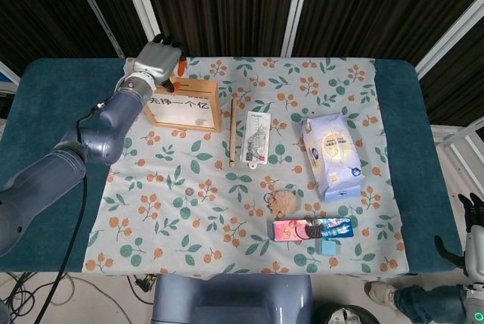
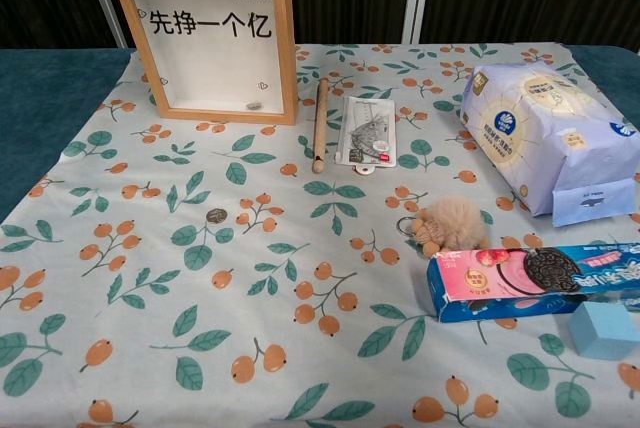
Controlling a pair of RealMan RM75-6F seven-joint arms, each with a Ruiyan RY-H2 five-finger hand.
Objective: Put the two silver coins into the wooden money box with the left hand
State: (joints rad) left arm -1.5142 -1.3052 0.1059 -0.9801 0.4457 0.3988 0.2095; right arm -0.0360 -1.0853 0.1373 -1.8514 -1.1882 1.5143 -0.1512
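left hand (image 1: 157, 59) sat over the top of the wooden money box (image 2: 215, 38) near the surface's far-left corner, fingers bent down, hold unclear | one silver coin (image 2: 254, 105) lay inside the box at its bottom | another silver coin (image 2: 216, 216) lay on the floral cloth (image 2: 300, 348) nearer the front | right hand (image 1: 475, 233) hung off the right edge, fingers apart, empty

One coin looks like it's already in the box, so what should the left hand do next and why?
Probably lift the left hand off the wooden-framed money box and bring it toward the small silver coin lying on the floral tablecloth. Another coin already sits inside the box.
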